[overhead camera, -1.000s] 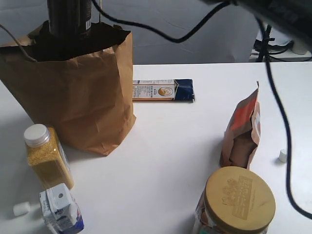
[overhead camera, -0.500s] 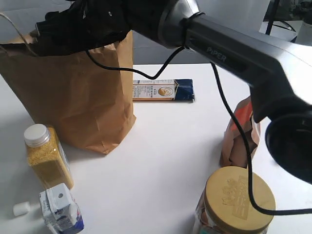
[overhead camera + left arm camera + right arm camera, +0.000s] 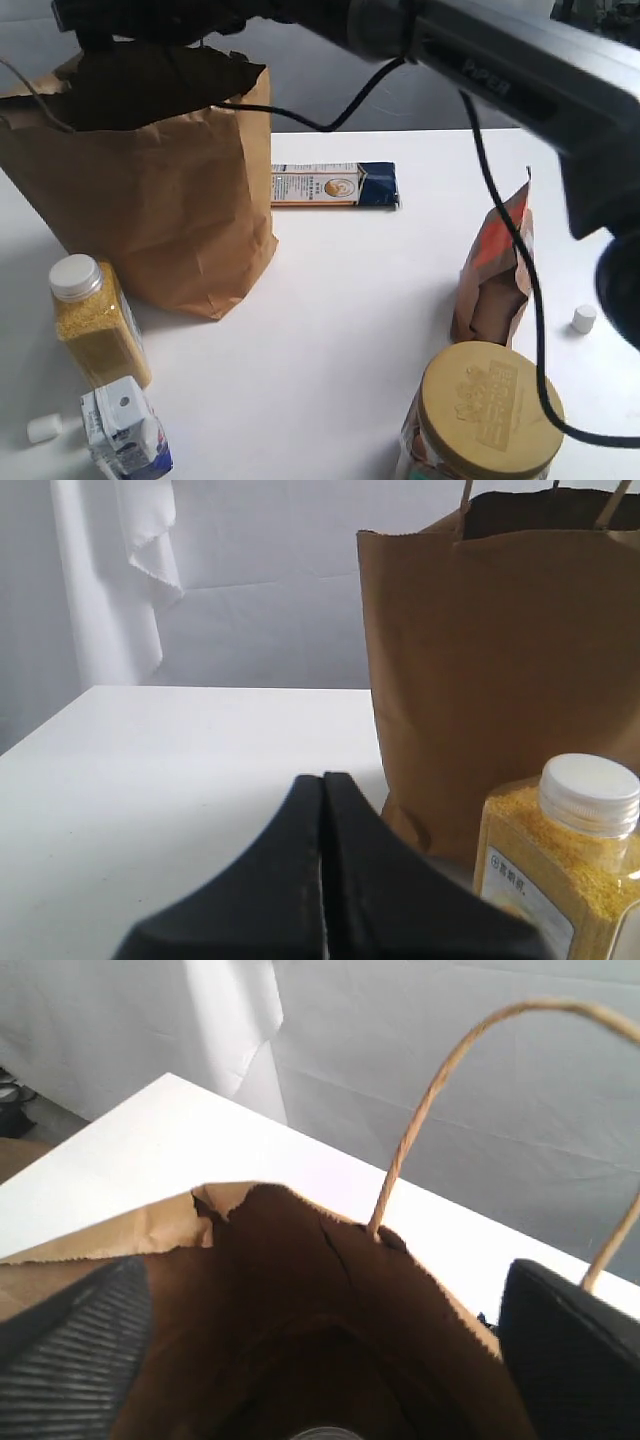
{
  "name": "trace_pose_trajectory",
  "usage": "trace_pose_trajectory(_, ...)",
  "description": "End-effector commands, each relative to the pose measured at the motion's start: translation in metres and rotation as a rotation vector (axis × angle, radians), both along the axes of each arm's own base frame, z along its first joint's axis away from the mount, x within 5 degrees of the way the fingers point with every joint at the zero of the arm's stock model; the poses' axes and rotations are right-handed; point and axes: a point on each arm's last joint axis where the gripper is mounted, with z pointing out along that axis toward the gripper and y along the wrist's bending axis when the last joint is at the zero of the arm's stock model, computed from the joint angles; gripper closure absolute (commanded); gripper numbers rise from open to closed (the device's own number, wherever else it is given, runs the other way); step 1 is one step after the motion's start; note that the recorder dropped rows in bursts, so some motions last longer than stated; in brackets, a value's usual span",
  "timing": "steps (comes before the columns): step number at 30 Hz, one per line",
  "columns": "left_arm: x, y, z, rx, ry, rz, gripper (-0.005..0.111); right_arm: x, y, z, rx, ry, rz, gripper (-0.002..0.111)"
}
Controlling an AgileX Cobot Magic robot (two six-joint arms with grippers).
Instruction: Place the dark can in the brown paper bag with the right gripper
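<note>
The brown paper bag point(image 3: 150, 190) stands upright at the back left of the table, its mouth open. My right gripper point(image 3: 140, 18) hovers just above that mouth, on the black arm that reaches across from the right. In the right wrist view I look down into the bag point(image 3: 300, 1290). The right gripper point(image 3: 320, 1350) is open, its fingers point(image 3: 75, 1345) wide apart with nothing between them. Only the silver top rim of the dark can point(image 3: 325, 1432) shows, deep inside the bag. My left gripper point(image 3: 322, 780) is shut and empty, well above the table near the bag point(image 3: 500, 660).
A yellow-filled bottle point(image 3: 95, 320) point(image 3: 560, 860) and a small carton point(image 3: 125, 430) stand in front of the bag. A flat box point(image 3: 335, 185) lies behind. The brown-and-orange pouch point(image 3: 495, 270) and the tan-lidded jar point(image 3: 485, 415) are at the right. Small white caps point(image 3: 43, 428) point(image 3: 582, 318) lie loose.
A second ago the right gripper held the dark can above the bag's mouth. It then dipped into the bag and has now risen, open, with the can left inside.
</note>
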Motion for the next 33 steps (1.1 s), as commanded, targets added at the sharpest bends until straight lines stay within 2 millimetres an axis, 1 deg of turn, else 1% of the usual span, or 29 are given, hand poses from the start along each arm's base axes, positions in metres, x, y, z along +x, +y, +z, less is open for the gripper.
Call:
trace_pose_trajectory(1,0.000,0.000,0.000,0.001,-0.014,-0.005,0.107,-0.034,-0.034,0.066,-0.017,-0.044,-0.045,0.094)
trace_pose_trajectory(2,0.000,0.000,0.000,0.001,-0.014,-0.005,0.107,-0.041,-0.042,0.076,-0.051,-0.063,-0.059,0.107)
trace_pose_trajectory(4,0.000,0.000,0.000,0.001,-0.014,-0.005,0.107,-0.051,-0.056,0.089,-0.078,-0.066,-0.069,0.108)
trace_pose_trajectory(6,0.000,0.000,0.000,0.001,-0.014,-0.005,0.107,-0.061,-0.070,0.100,-0.050,-0.093,-0.052,0.108)
trace_pose_trajectory(7,0.000,0.000,0.000,0.001,-0.014,-0.005,0.107,-0.067,-0.081,0.104,-0.034,-0.118,-0.041,0.108)
trace_pose_trajectory(8,0.000,0.000,0.000,0.001,-0.014,-0.005,0.107,-0.072,-0.090,0.105,0.002,-0.132,-0.029,0.108)
trace_pose_trajectory(9,0.000,0.000,0.000,0.001,-0.014,-0.005,0.107,-0.080,-0.105,0.104,0.048,-0.145,-0.017,0.108)
trace_pose_trajectory(11,0.000,0.000,0.000,0.001,-0.014,-0.005,0.107,-0.090,-0.128,0.099,0.102,-0.144,-0.013,0.108)
trace_pose_trajectory(13,0.000,0.000,0.000,0.001,-0.014,-0.005,0.107,-0.094,-0.153,0.091,0.139,-0.124,-0.017,0.108)
trace_pose_trajectory(14,0.000,0.000,0.000,0.001,-0.014,-0.005,0.107,-0.095,-0.169,0.084,0.146,-0.094,-0.033,0.108)
trace_pose_trajectory(16,0.000,0.000,0.000,0.001,-0.014,-0.005,0.107,-0.095,-0.193,0.074,0.129,-0.066,-0.071,0.108)
trace_pose_trajectory(17,0.000,0.000,0.000,0.001,-0.014,-0.005,0.107,-0.095,-0.211,0.067,0.115,-0.057,-0.099,0.108)
trace_pose_trajectory(18,0.000,0.000,0.000,0.001,-0.014,-0.005,0.107,-0.096,-0.224,0.063,0.107,-0.053,-0.118,0.108)
trace_pose_trajectory(19,0.000,0.000,0.000,0.001,-0.014,-0.005,0.107,-0.097,-0.239,0.062,0.110,-0.063,-0.140,0.108)
trace_pose_trajectory(20,0.000,0.000,0.000,0.001,-0.014,-0.005,0.107,-0.099,-0.255,0.054,0.097,-0.066,-0.164,0.108)
trace_pose_trajectory(23,0.000,0.000,0.000,0.001,-0.014,-0.005,0.107,-0.105,-0.299,0.041,0.098,-0.093,-0.235,0.108)
trace_pose_trajectory(25,0.000,0.000,0.000,0.001,-0.014,-0.005,0.107,-0.109,-0.322,0.032,0.098,-0.118,-0.283,0.108)
trace_pose_trajectory(29,0.000,0.000,0.000,0.001,-0.014,-0.005,0.107,-0.121,-0.362,0.007,0.065,-0.227,-0.347,0.108)
trace_pose_trajectory(31,0.000,0.000,0.000,0.001,-0.014,-0.005,0.107,-0.127,-0.376,-0.009,0.029,-0.292,-0.367,0.108)
trace_pose_trajectory(33,0.000,0.000,0.000,0.001,-0.014,-0.005,0.107,-0.136,-0.388,-0.029,-0.002,-0.340,-0.378,0.108)
